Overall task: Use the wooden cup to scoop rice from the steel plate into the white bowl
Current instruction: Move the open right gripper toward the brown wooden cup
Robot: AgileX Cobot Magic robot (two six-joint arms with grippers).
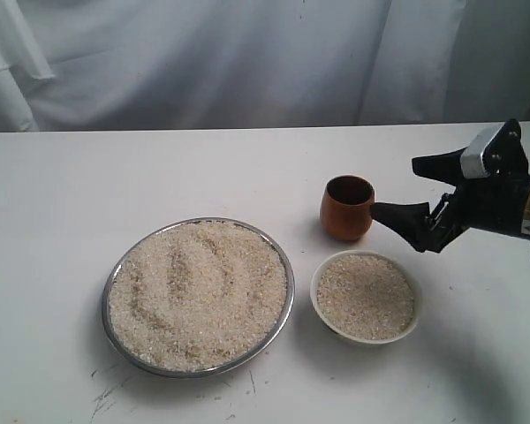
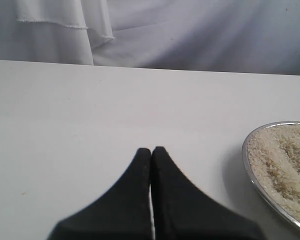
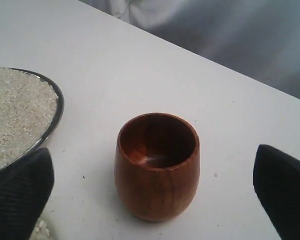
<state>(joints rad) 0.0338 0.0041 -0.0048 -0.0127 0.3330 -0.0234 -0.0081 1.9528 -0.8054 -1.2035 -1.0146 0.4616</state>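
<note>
The steel plate [image 1: 291, 296] lies front left, heaped with rice [image 1: 199, 291]. To its right stands the white bowl [image 1: 362, 338], also holding rice [image 1: 365, 296]. Behind the bowl the wooden cup [image 1: 346, 208] stands upright and looks empty. My right gripper [image 1: 399, 187] is open just right of the cup, not touching it. In the right wrist view the cup [image 3: 157, 170] stands between the gripper's [image 3: 151, 152] spread fingers [image 3: 20, 195], with the plate's rim [image 3: 57, 112] beside it. My left gripper [image 2: 151, 150] is shut on nothing over bare table, left of the plate [image 2: 247, 160].
A white table [image 1: 115, 177] carries everything, with a white cloth backdrop [image 1: 247, 62] hanging behind its far edge. Small dark marks [image 1: 106, 393] show on the table near the front left.
</note>
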